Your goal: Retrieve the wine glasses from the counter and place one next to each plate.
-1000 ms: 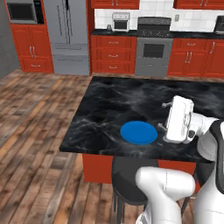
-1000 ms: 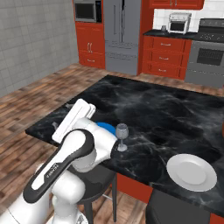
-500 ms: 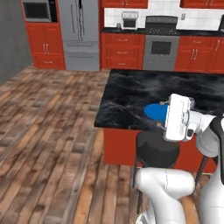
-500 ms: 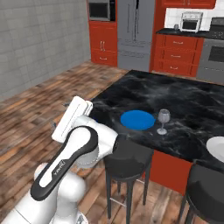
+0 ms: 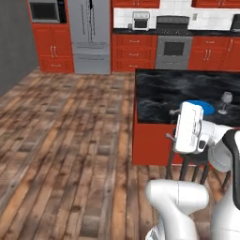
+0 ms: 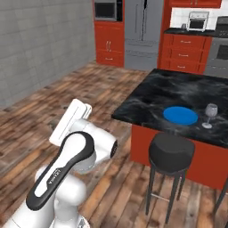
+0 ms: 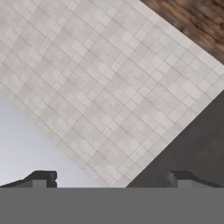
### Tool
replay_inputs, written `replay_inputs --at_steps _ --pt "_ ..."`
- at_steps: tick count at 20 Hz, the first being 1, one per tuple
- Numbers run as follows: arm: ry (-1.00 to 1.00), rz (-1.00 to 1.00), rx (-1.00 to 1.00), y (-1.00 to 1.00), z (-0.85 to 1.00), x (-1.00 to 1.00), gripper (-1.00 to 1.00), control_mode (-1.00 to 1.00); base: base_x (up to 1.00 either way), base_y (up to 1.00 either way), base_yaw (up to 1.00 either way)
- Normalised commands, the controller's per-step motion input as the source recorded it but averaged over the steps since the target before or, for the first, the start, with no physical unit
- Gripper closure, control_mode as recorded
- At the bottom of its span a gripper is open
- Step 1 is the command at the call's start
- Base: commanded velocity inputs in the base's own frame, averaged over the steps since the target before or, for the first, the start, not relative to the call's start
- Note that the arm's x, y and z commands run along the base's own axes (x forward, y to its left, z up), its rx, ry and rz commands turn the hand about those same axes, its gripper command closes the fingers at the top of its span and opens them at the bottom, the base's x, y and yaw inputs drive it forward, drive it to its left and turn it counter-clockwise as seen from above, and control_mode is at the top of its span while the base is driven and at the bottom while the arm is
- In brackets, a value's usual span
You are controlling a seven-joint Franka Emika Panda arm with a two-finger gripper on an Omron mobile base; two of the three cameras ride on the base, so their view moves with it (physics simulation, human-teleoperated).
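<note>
Glassware comes first: one small stemmed wine glass of smoky-grey translucent glass point(image 6: 209, 115) stands upright and empty on the large black white-veined marble island point(image 6: 151, 95), just beside the flat round bright blue plate point(image 6: 180, 115), which is bare; both sit near the island's front edge, the plate nearer the front left corner, above a round black-seated stool point(image 6: 171, 152). The island has red panels below and stands on a brown wood plank floor point(image 5: 65, 140). Along the far wall run red cabinet drawers point(image 5: 132, 52) under a black worktop point(image 5: 140, 31) backed by white tiles, carrying a small white toaster oven point(image 5: 140, 20) at its left end, with a steel oven point(image 5: 174, 46) and a tall grey refrigerator point(image 5: 89, 35) alongside. The right base view adds a grey tiled side wall point(image 6: 40, 44) that the left base view leaves mostly as a dark strip. The hand view faces pale tiling point(image 7: 100, 87), and the two-finger gripper point(image 7: 113, 178) shows its dark tips spread wide apart with nothing between them.
</note>
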Motion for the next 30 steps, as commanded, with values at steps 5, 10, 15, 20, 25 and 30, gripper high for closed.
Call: replay_inputs --at_steps 5,10,15,20,25,30 --pt "0.00 0.00 0.00 0.00 0.00 0.00 -1.00 1.00 0.36 1.00 -0.22" --pt "0.00 0.00 0.00 0.00 0.00 0.00 -1.00 1.00 0.60 1.00 -0.30" --pt "0.00 0.00 0.00 0.00 0.00 0.00 -1.00 1.00 0.75 1.00 -0.31" --pt "0.00 0.00 0.00 0.00 0.00 0.00 -1.00 1.00 0.98 1.00 -0.26" --pt "0.00 0.00 0.00 0.00 0.00 0.00 -1.00 1.00 1.00 1.00 -0.24" --pt "0.00 0.00 0.00 0.00 0.00 0.00 -1.00 1.00 1.00 1.00 -0.27"
